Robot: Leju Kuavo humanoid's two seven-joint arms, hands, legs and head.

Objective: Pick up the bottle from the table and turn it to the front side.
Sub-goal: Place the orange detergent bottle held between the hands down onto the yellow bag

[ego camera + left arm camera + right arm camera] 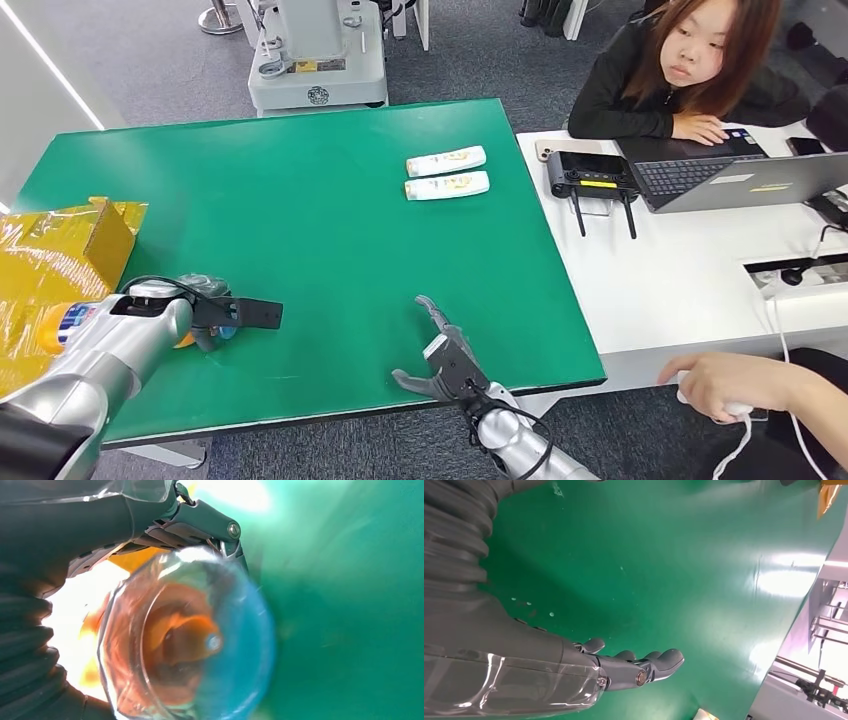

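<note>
- Green-topped counter (pixel 330 230): the landmark for all entries; grey carpet and a white desk with a laptop and seated persons lie beyond its right edge.
- Yellow cardboard box (pixel 60 270): at the counter's left edge.
- Left hand (pixel 215 315): over the counter's near-left part, fingers open beside the clear orange-and-blue plastic bottle (pixel 190 640). Judged step: bottle not yet held, grasping it due next.
- Right hand (pixel 440 350): at the counter's near edge, fingers spread, holding nothing.
- Two white tubes (pixel 446 172): on the counter's far-right part.
</note>
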